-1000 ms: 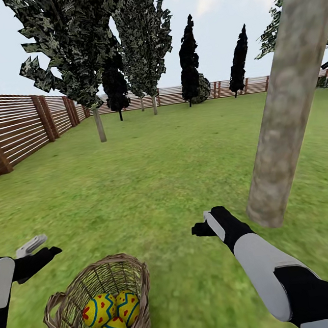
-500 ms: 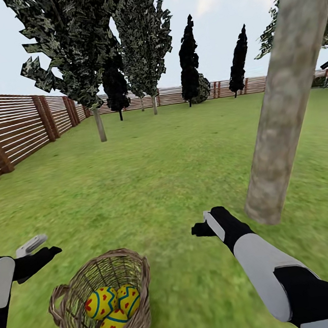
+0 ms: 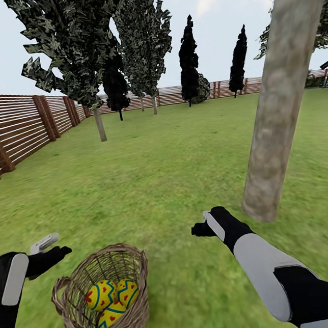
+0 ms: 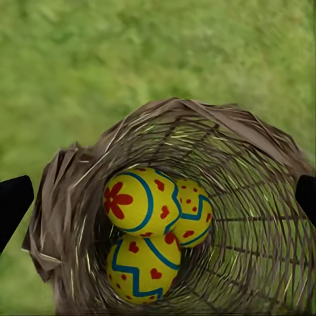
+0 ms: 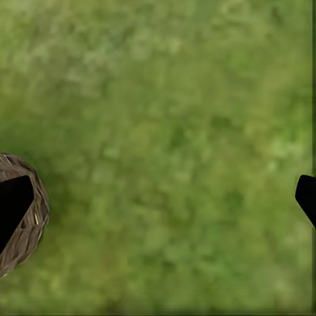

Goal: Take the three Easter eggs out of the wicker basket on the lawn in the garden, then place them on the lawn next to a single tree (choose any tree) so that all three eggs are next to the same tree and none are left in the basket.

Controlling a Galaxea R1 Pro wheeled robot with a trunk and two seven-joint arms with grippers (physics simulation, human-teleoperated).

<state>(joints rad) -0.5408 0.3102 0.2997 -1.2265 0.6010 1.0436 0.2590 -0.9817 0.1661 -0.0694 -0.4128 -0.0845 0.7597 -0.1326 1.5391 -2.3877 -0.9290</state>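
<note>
Head view: wicker basket (image 3: 106,299) sits on the lawn (image 3: 175,173), just below and inboard of the left pincer (image 3: 51,249), which hangs near its rim without touching. All three Easter eggs (image 3: 111,301) are inside the basket, packed against each other.

Left wrist view: left pincer (image 4: 158,197) is open, its dark fingertips (image 4: 13,204) wide apart at both edges, nothing between them but air. Basket (image 4: 257,197) lies directly below the pincer, mouth facing the camera. Eggs (image 4: 155,227) lie straight under the pincer's centre line: one with a red flower mark on top, one with red hearts beneath it, the third tucked beside and partly hidden. No contact with eggs or wicker.

Right pincer (image 3: 205,225) in head view: held over bare grass, well apart from the basket, which is off to its inboard side. Tree (image 3: 274,104) trunk stands near it, ahead and outboard, base on the lawn just beyond the pincer.

Right wrist view: right pincer (image 5: 158,197) is open, fingertips (image 5: 13,204) spread to the frame edges, grass below. Basket rim (image 5: 29,217) shows beside one fingertip, partly behind it.

Brown slat fence (image 3: 16,131) runs along the far side of the garden, with dark narrow trees (image 3: 188,58) in front of it.
</note>
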